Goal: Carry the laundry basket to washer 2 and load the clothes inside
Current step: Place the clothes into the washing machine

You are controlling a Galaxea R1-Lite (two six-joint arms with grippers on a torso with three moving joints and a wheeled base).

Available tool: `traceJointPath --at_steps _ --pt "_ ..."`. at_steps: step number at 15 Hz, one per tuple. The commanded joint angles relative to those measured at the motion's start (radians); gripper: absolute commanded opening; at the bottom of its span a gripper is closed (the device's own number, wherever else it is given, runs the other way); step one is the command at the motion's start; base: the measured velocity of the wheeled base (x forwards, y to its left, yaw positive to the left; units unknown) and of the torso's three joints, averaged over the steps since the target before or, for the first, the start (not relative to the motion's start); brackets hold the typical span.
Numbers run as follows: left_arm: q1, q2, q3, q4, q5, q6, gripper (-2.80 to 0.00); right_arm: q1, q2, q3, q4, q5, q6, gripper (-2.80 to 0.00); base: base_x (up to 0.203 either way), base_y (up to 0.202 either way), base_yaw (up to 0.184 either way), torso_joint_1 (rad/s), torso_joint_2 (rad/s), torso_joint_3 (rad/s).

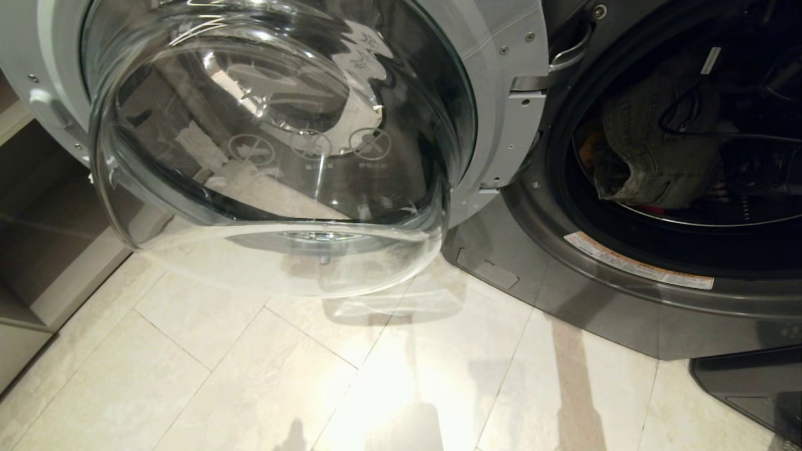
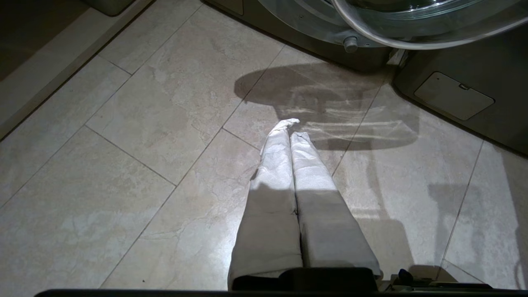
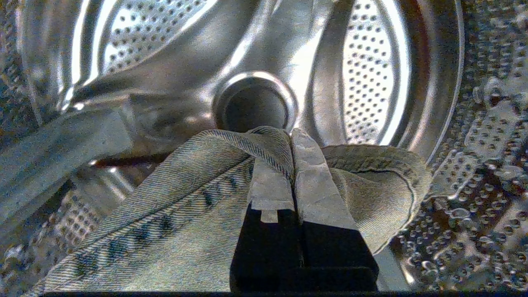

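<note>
We see the right gripper [image 3: 292, 136] inside the washer [image 1: 626, 294] drum, jaws clamped on the denim garment [image 3: 173, 214]. Left gripper [image 2: 288, 126] jaws closed, empty, above the floor [image 2: 123, 165]. The door [image 1: 276, 144] symbols and the rim label [image 1: 639, 260] are unreadable.

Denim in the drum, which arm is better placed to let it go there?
The right: its hand is shut on the denim inside the drum. The left hand hangs shut, empty, over the floor.

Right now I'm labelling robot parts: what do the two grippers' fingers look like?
The left gripper has two long tapering fingers wrapped in pale, wrinkled whitish covering, on a black base. The right gripper looks alike: pale wrapped fingers on a black body. No markings visible.
</note>
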Motion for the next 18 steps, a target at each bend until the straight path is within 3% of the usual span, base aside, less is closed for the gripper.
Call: traceJointPath --at_steps 1,6,7,11,14,18 --pt "0.000 0.000 0.040 -0.001 0.000 0.000 -2.80 0.001 0.012 0.021 0.003 0.003 -0.009 -2.80 0.000 0.000 0.000 0.000 0.00 0.000" --pt "0.000 0.000 0.040 -0.001 0.000 0.000 -2.80 0.002 0.011 0.040 0.091 0.019 -0.039 -2.80 0.000 0.000 0.000 0.000 0.00 0.000" --pt "0.000 0.000 0.040 -0.001 0.000 0.000 -2.80 0.005 0.013 0.044 0.091 0.018 -0.039 0.00 0.000 0.000 0.000 0.000 0.00 0.000" --pt "0.000 0.000 0.040 -0.001 0.000 0.000 -2.80 0.005 0.001 0.128 0.094 0.019 -0.037 0.00 0.000 0.000 0.000 0.000 0.00 0.000" --pt "0.000 0.000 0.040 -0.001 0.000 0.000 -2.80 0.004 -0.076 0.331 0.107 0.056 -0.026 0.00 0.000 0.000 0.000 0.000 0.00 0.000" --pt "0.000 0.000 0.040 -0.001 0.000 0.000 -2.80 0.022 -0.361 0.630 0.153 0.172 0.028 0.00 0.000 0.000 0.000 0.000 0.00 0.000"
